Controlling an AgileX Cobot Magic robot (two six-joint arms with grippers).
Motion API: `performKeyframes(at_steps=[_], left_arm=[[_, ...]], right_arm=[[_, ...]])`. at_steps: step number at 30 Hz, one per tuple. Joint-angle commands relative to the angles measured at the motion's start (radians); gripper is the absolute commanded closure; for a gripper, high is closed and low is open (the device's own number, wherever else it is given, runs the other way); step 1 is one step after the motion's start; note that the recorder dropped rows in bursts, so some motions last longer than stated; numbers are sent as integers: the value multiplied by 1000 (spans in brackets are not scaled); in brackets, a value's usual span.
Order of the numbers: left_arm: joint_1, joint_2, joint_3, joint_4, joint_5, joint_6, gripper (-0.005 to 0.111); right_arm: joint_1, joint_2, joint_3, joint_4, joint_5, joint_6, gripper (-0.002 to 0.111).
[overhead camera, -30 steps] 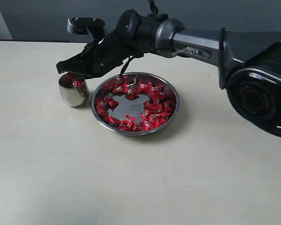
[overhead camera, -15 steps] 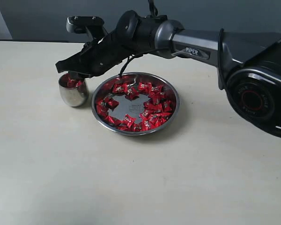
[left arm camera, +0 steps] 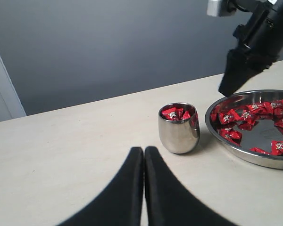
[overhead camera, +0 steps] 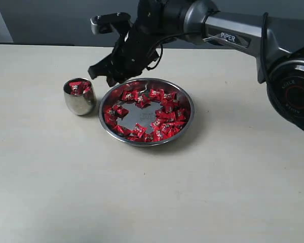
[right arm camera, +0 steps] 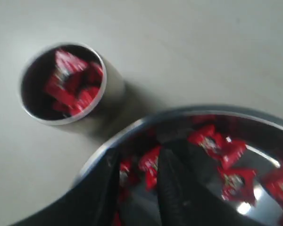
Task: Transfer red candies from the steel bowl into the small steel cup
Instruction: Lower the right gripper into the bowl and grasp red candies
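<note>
Swinging back from over the small steel cup (overhead camera: 80, 101), the right gripper (overhead camera: 105, 76) now hangs above the far left rim of the steel bowl (overhead camera: 142, 143). Its jaws stand partly apart, with nothing between them. Most of the red candies (overhead camera: 164, 114) lie in a ring around the bowl's bare flat bottom, and several fill the cup, which stands upright just beside the bowl on the table (overhead camera: 142, 202). The left gripper (left arm camera: 144, 150) sits high over the table, short of the cup, its fingers pressed together and empty.
</note>
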Motion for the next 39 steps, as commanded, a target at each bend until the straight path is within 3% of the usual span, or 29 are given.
performKeyframes(at_steps=[1, 12, 30, 33, 36, 39], left_arm=[[1, -5, 5, -6, -4, -2, 105], [1, -5, 5, -6, -4, -2, 105], [1, -5, 5, -6, -6, -2, 105], [1, -5, 5, -6, -6, -2, 105], [1, -5, 5, -6, -6, -2, 105], [1, -5, 5, -6, -6, -2, 105]], right_arm=[[-6, 18, -1, -103, 183, 31, 80], [-6, 54, 1, -112, 359, 25, 80], [-1, 105, 1, -107, 380, 24, 80], [-1, 105, 1, -107, 369, 24, 87], [-1, 99, -1, -107, 327, 24, 109], [-1, 74, -1, -107, 281, 26, 109]])
